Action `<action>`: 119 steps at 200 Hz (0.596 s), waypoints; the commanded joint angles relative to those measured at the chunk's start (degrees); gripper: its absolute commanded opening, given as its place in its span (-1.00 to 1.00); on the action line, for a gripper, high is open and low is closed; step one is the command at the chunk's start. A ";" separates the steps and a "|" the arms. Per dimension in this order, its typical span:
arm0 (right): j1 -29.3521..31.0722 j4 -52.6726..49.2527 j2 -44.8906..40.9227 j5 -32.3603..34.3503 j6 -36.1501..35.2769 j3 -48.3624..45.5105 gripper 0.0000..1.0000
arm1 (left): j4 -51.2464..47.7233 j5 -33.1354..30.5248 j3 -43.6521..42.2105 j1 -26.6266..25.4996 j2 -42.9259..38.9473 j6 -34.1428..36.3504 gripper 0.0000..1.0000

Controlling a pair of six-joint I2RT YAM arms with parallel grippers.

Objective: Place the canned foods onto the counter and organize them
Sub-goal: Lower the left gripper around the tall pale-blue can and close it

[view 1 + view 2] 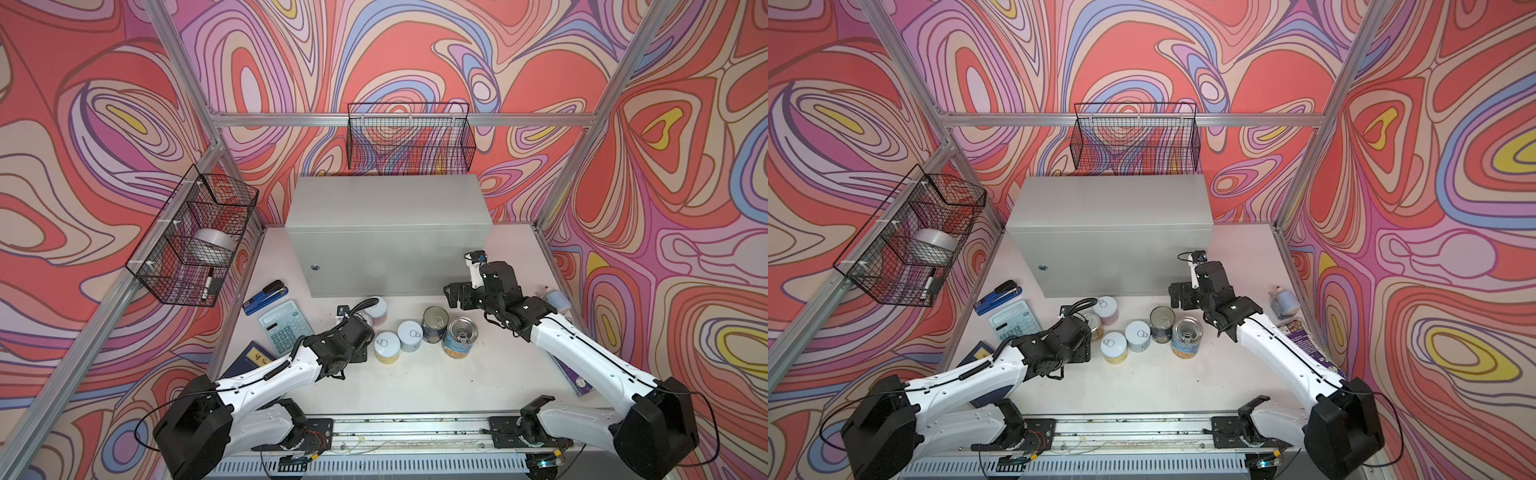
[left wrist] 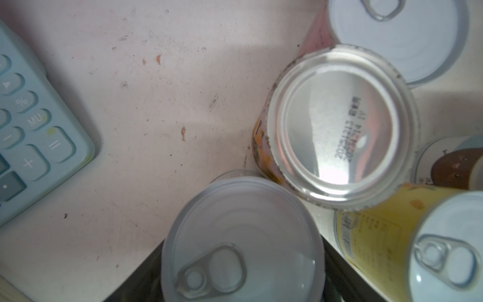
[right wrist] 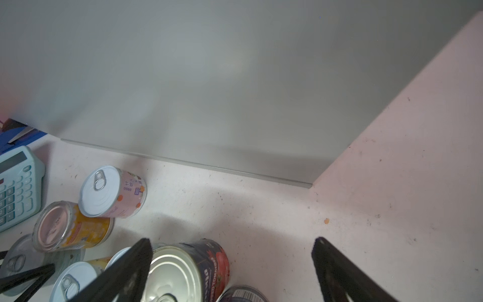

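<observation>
While right end effector [image 3: 232, 240] apart, left end effector [image 2: 244, 264] astride pale tin [image 2: 243, 219], clamp unclear

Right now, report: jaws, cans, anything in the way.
Left jaws around short pale can, grip unconfirmed. Right jaws open, empty, by counter front. Nothing on counter yet. Orange-yellow can crowds the left pick.

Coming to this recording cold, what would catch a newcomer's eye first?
The swirling red-and-lilac walls dominate, with the grey metal counter at the back centre of the white table. In front of it stands a huddle of canned foods, the left hand straddling a pale-lidded can among them and the right hand open nearby.
</observation>
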 commanded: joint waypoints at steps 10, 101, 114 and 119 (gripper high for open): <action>2.82 -1.82 0.46 2.72 -2.65 2.46 0.97 | 0.00 2.17 0.92 1.98 3.36 2.19 0.47; 5.54 -1.90 0.73 3.86 -3.53 2.31 0.97 | 2.19 3.89 1.98 3.84 8.11 4.36 0.85; 5.62 -1.99 0.80 4.14 -3.62 2.31 0.97 | 2.11 4.15 1.88 4.45 7.94 4.95 0.94; 5.67 -2.00 0.84 4.17 -3.61 2.31 0.97 | 1.98 4.24 1.88 4.74 7.77 5.24 0.96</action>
